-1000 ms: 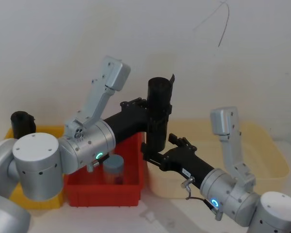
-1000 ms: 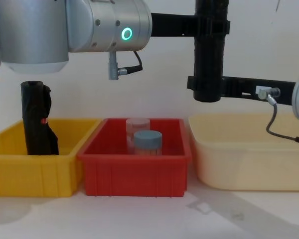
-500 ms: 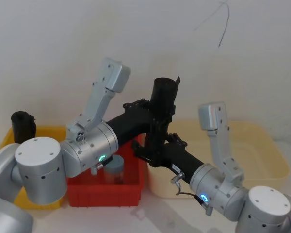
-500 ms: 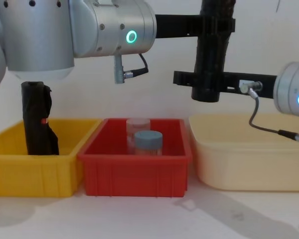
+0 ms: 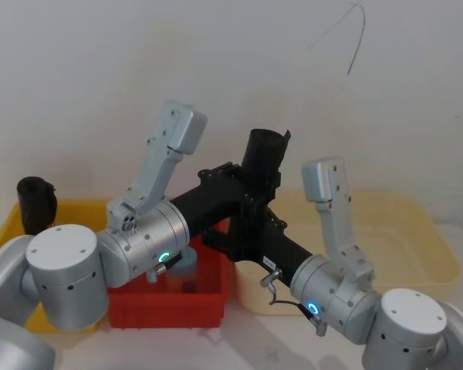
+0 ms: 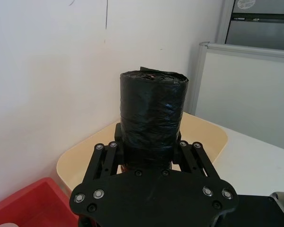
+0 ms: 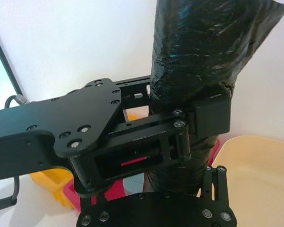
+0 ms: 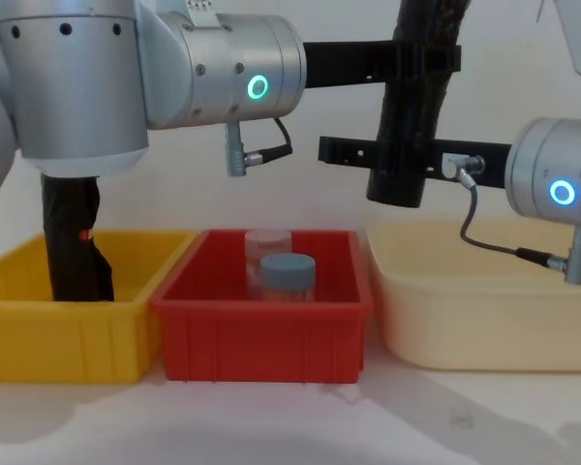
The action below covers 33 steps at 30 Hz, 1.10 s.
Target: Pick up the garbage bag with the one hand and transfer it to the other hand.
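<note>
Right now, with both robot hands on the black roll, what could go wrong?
The black cylindrical roll of plastic garbage bags hangs tilted, with the left gripper clamped higher up and the right gripper lower down. If the arms pull differently, it might twist out of the jaws. Held low alone, it might tip and drop toward the beige plastic tub.

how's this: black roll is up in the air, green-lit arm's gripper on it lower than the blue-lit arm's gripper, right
Heights are swapped. In the chest view the green-lit left gripper holds the garbage bag near its top; the blue-lit right gripper crosses it lower down. The roll is up in the air.
</note>
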Each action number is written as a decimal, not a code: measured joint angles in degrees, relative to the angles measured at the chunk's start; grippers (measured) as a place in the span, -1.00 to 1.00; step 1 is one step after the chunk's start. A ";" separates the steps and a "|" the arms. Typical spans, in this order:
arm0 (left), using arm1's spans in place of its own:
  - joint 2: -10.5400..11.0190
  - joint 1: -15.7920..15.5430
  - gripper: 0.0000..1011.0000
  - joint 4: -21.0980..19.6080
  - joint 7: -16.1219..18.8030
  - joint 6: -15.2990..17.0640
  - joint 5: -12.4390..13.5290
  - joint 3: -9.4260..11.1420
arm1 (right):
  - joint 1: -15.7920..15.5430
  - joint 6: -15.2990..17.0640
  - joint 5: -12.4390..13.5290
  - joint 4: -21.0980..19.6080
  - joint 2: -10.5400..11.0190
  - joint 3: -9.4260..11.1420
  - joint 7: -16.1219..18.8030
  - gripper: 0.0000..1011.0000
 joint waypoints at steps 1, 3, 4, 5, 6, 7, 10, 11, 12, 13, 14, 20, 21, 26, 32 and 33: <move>0.01 0.00 0.00 0.04 -0.01 -0.05 -0.02 0.02 | 0.11 0.00 0.00 0.14 -0.08 -0.04 -0.01 0.97; 0.01 -0.01 0.00 0.15 -0.05 -0.19 -0.06 0.06 | 0.24 0.00 0.00 0.27 -0.16 -0.10 -0.01 0.88; 0.02 -0.01 0.00 0.19 -0.07 -0.23 -0.08 0.08 | 0.28 0.00 -0.01 0.32 -0.18 -0.12 0.00 0.88; 0.03 -0.02 0.00 0.26 -0.12 -0.33 -0.12 0.10 | 0.39 0.00 -0.01 0.45 -0.27 -0.19 -0.01 0.84; 0.04 -0.03 0.00 0.33 -0.15 -0.41 -0.16 0.13 | 0.47 0.00 0.00 0.55 -0.31 -0.23 -0.01 0.81; 0.04 -0.03 0.00 0.33 -0.15 -0.41 -0.16 0.13 | 0.47 0.00 0.00 0.55 -0.31 -0.23 -0.01 0.72; 0.05 -0.04 0.00 0.44 -0.20 -0.54 -0.23 0.19 | 0.65 0.00 -0.01 0.76 -0.42 -0.29 -0.03 0.58; 0.05 -0.04 0.00 0.49 -0.23 -0.59 -0.25 0.22 | 0.67 0.00 -0.01 0.79 -0.44 -0.31 -0.03 0.52; 0.06 -0.04 0.00 0.51 -0.25 -0.62 -0.27 0.24 | 0.70 0.00 0.00 0.82 -0.46 -0.33 -0.04 0.47; 0.07 -0.05 0.00 0.54 -0.27 -0.64 -0.28 0.24 | 0.73 0.00 -0.01 0.85 -0.47 -0.34 -0.04 0.41; 0.07 -0.06 0.00 0.59 -0.30 -0.68 -0.31 0.27 | 0.78 0.00 -0.01 0.92 -0.50 -0.36 -0.05 0.36; 0.10 -0.08 0.00 0.68 -0.37 -0.82 -0.37 0.32 | 0.92 0.00 0.00 1.07 -0.59 -0.42 -0.06 0.06; 0.10 -0.08 0.00 0.69 -0.38 -0.83 -0.38 0.32 | 0.93 0.00 0.00 1.09 -0.60 -0.43 -0.06 0.05; 0.10 -0.09 0.21 0.73 -0.48 -0.89 -0.45 0.39 | 0.96 0.00 0.01 1.15 -0.62 -0.47 -0.05 0.03; 0.11 -0.10 0.50 0.78 -0.50 -0.92 -0.47 0.42 | 0.97 -0.21 -0.14 1.33 -0.72 -0.37 -0.39 0.03; 0.12 -0.10 0.56 0.78 -0.50 -0.92 -0.48 0.43 | 0.98 -0.30 -0.26 1.46 -0.76 -0.31 -0.55 0.03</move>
